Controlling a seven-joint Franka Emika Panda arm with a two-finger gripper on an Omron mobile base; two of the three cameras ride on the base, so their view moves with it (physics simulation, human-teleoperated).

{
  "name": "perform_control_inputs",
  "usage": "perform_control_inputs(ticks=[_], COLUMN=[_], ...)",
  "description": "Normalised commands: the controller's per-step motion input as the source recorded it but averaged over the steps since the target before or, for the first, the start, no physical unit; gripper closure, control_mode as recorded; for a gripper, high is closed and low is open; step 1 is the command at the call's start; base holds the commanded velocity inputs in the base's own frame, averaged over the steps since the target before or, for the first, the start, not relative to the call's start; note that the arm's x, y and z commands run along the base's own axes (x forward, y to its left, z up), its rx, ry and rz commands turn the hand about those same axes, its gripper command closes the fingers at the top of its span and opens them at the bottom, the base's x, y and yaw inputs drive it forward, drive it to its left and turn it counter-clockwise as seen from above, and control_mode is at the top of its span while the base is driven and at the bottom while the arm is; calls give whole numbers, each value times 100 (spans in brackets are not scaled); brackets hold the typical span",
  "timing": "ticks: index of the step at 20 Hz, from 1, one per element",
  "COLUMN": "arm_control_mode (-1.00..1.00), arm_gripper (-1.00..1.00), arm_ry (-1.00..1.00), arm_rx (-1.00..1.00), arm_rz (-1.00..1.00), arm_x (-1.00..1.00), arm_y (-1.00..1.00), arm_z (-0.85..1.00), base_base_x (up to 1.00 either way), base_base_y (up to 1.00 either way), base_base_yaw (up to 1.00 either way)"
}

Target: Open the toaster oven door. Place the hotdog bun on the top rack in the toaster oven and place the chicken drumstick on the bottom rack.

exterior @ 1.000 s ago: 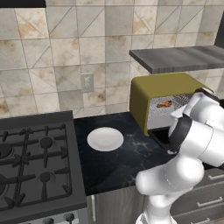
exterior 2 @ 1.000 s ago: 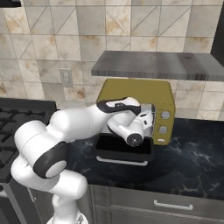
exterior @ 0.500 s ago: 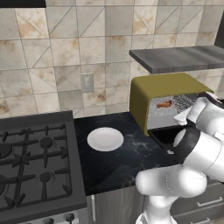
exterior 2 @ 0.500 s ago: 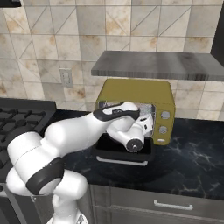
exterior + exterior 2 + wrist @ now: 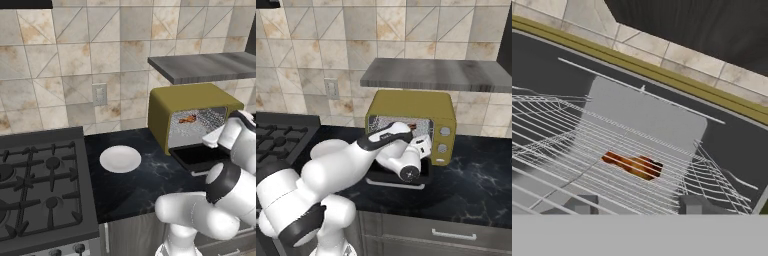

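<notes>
Since the toaster oven door (image 5: 197,156) is already down flat on the counter, what I'm dealing with is the hand parked right at the mouth of the toaster oven (image 5: 162,112). On the hand view the gripper (image 5: 637,206) has its fingertips (image 5: 582,205) spread apart with nothing between them, so it's carrying nothing.

A reddish-brown piece with dark patches sits deep among the rack wires (image 5: 562,130). To me that reads as the chicken drumstick (image 5: 634,165), not the paler bun. I honestly can't tell which rack it's lying on, since wires cross in front of it. The white plate (image 5: 120,159) sits on the counter between the stove and the oven.

My guess is the sensible move now is to back out. I'd pull straight back along the line of the wires and keep the wrist level so the tips don't hook the mesh. I'd also stay high enough to clear the door underneath, and not swing sideways until the hand is past the oven's frame.
</notes>
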Motion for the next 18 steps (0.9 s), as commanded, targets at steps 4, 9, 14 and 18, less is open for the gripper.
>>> perform_control_inputs(ticks=[4, 9, 14, 18], arm_control_mode=[-100, -100, -100, -100], arm_gripper=[100, 100, 100, 100], arm_ry=[1, 2, 1, 1], arm_rx=[6, 6, 5, 6], arm_rz=[0, 0, 0, 0], arm_x=[-28, -26, -26, -25], arm_y=[-6, -5, -3, -1], arm_z=[0, 0, 0, 0], base_base_x=[0, 0, 0, 0], base_base_y=[0, 0, 0, 0], base_base_yaw=[0, 0, 0, 0])
